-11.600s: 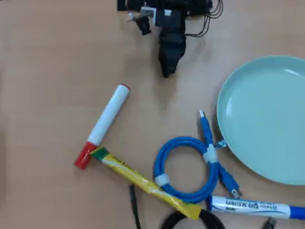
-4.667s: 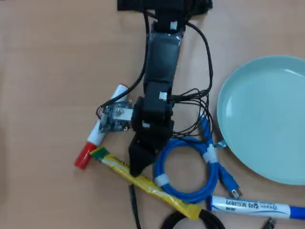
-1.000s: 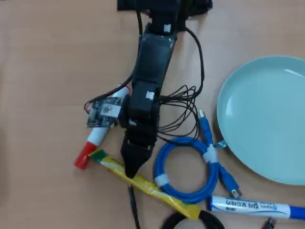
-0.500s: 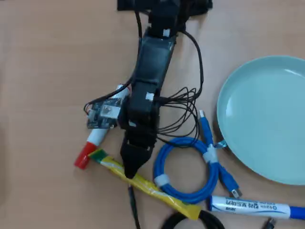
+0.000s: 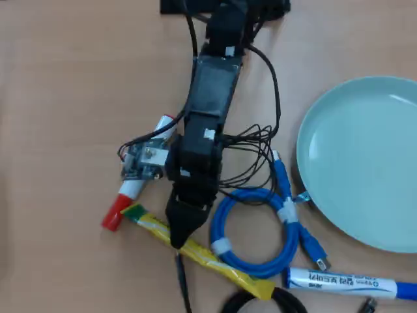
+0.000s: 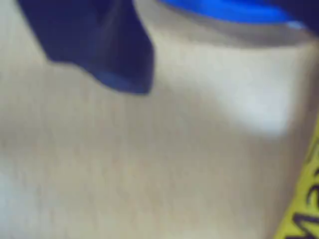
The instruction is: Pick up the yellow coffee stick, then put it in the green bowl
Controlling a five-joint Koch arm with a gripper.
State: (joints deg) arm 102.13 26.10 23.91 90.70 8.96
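Note:
The yellow coffee stick (image 5: 208, 257) lies flat and slanted on the wooden table at the bottom centre of the overhead view, green end to the upper left. My gripper (image 5: 177, 240) points down with its tip right over the stick's left part; only one dark point shows, so the jaws' state is unclear. The blurred wrist view has one dark finger (image 6: 99, 45) at the upper left, close above the table, and the stick (image 6: 304, 209) at the lower right edge. The green bowl (image 5: 365, 163) sits empty at the right.
A coiled blue cable (image 5: 260, 193) lies just right of the gripper, its blue (image 6: 224, 7) topping the wrist view. A red-capped white marker (image 5: 120, 208) lies left of the stick's green end. A white-and-blue marker (image 5: 345, 282) and a black cable (image 5: 184, 287) lie along the bottom edge.
Over the last second the gripper tip has crept slightly down and right along the stick. The stick and the other things have not moved.

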